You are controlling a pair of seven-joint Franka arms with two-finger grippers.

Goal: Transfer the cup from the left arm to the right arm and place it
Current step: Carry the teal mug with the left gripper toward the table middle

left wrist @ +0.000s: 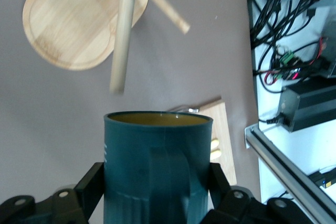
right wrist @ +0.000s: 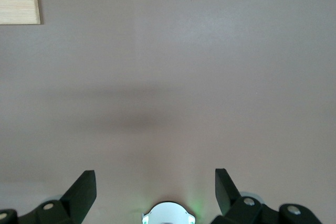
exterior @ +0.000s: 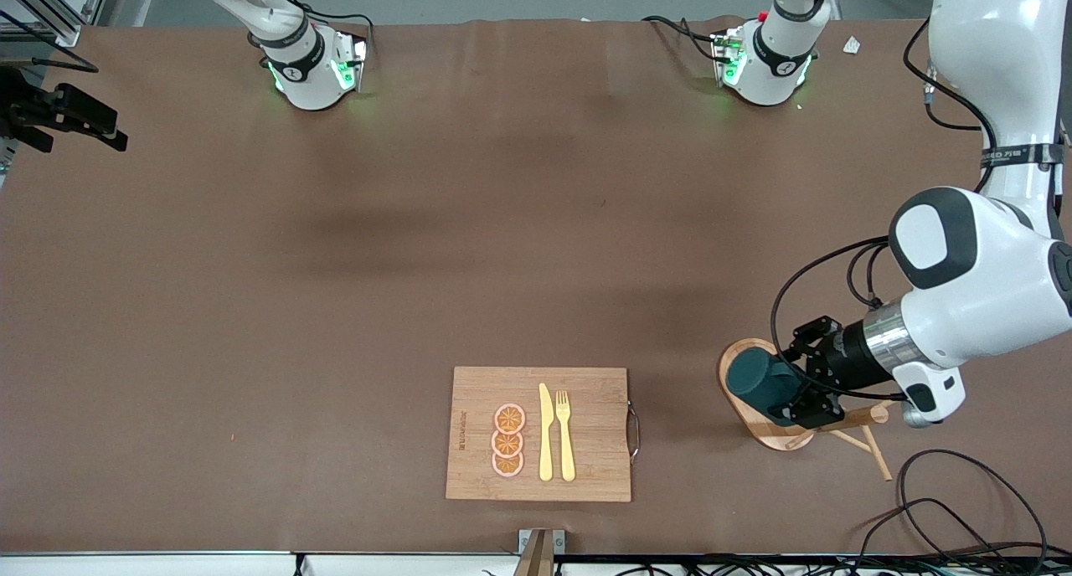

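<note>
Most of the brown worktop (exterior: 335, 266) is lying bare between the two arm bases and the bamboo cutting board (exterior: 477, 392), giving a gripper wide passage. The board, carrying a knife (exterior: 545, 434), a fork (exterior: 565, 435) and orange slices (exterior: 508, 440), is occupying the near middle. Toward the left arm's end, the wooden mug stand (exterior: 775, 435) with its slanting pegs is crowding the space under the left gripper (exterior: 791, 392), and loose cables (exterior: 963, 509) are lying nearby.
</note>
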